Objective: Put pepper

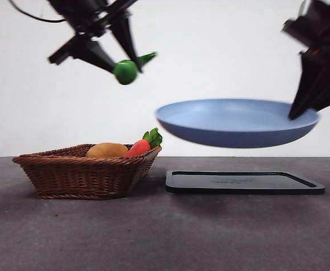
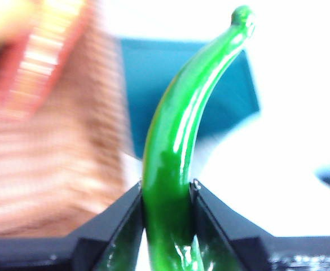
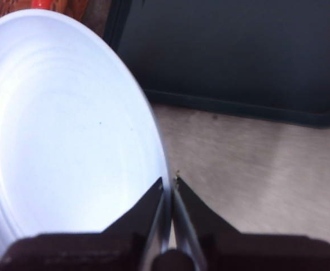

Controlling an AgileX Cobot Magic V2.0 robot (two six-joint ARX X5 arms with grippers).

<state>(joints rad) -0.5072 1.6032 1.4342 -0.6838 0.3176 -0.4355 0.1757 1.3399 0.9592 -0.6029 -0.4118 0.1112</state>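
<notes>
Left gripper [image 2: 167, 195]: I see both jaws clamped on the thick end of the pepper [image 2: 179, 135]. The pepper sticks out past the jaws, glossy green, curving to a small knobbed tip. In the front view this gripper [image 1: 126, 66] is high at the upper left, well above the table, with the pepper [image 1: 128, 70] in its jaws; the rounded end faces the camera and the thin tip points right. The pepper hangs in the air above the right part of the basket [image 1: 69, 175], clear of it, and to the left of the plate and higher than it.

Right gripper [image 3: 169, 189]: jaws nearly together, pinching the rim of the blue plate [image 3: 69, 124]. From the front, this gripper [image 1: 300, 113] comes in from the upper right and holds the plate [image 1: 232, 121] by its right edge, roughly level, lifted above the black tray [image 1: 243, 182] and not touching it.

The tray lies flat on the grey table [image 1: 165, 237], just right of the wicker basket. In the basket: a carrot [image 1: 139, 147] with green leaves leaning on the right rim, and a tan rounded item [image 1: 106, 150] beside it that I cannot identify.
</notes>
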